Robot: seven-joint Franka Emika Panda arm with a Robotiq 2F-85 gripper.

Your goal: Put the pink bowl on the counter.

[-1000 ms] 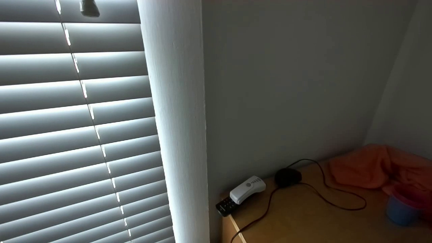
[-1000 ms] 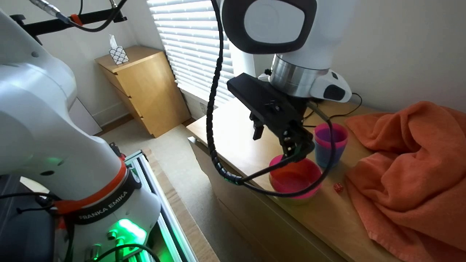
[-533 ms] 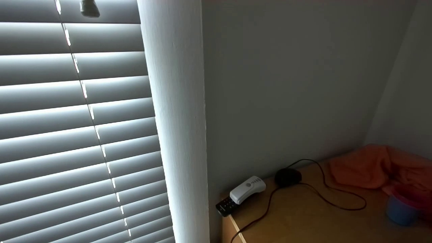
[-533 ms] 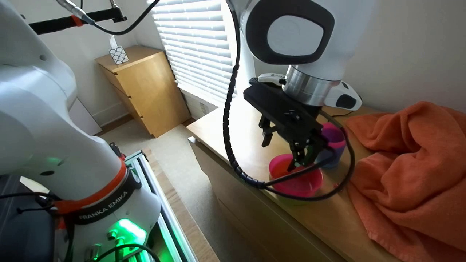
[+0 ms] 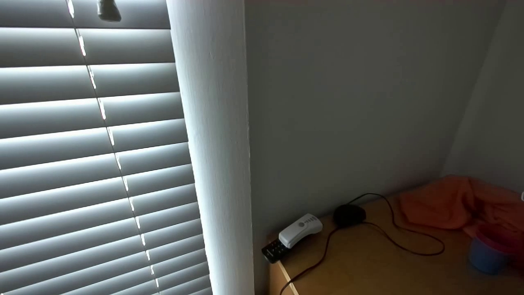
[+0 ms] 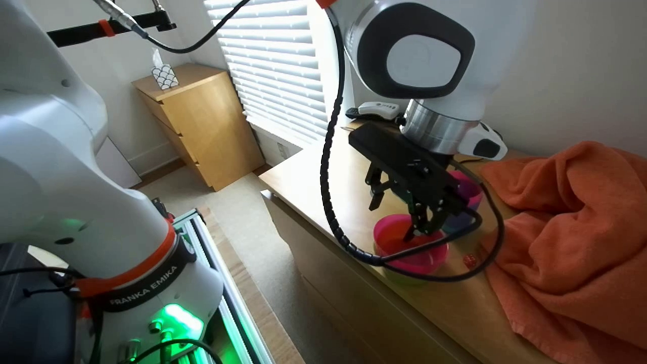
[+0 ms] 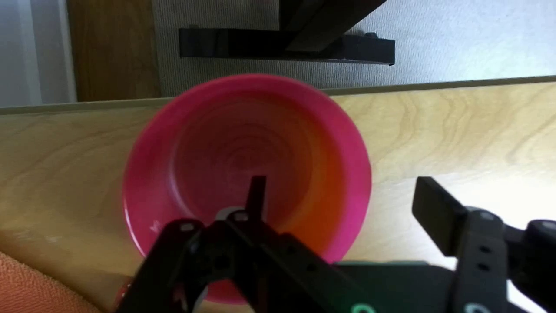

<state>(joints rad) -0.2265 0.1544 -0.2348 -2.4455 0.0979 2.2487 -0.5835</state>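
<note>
The pink bowl [image 6: 391, 238] stands upright near the front edge of the wooden counter [image 6: 303, 174], with a greenish band showing under it. Its inside looks red and orange. My gripper [image 6: 392, 218] is open and empty, pointing down over the bowl. In the wrist view the bowl [image 7: 243, 130] fills the middle. My gripper [image 7: 343, 200] has its left finger over or inside the bowl and its right finger outside the rim, above the counter [image 7: 451, 126]. The rim runs between the fingers with gaps on both sides. The bowl is out of view in an exterior view with the blinds.
A blue-purple cup with pink rim [image 6: 469, 191] stands behind the gripper; it also shows in an exterior view [image 5: 487, 256]. An orange towel [image 6: 571, 227] and a red die [image 6: 470, 261] lie beside it. Remotes [image 5: 301, 230] and a black cord lie at the back.
My gripper has moved right and lower in an exterior view, bringing one finger over or into the bowl. It has just begun to close. The bowl has not moved.
</note>
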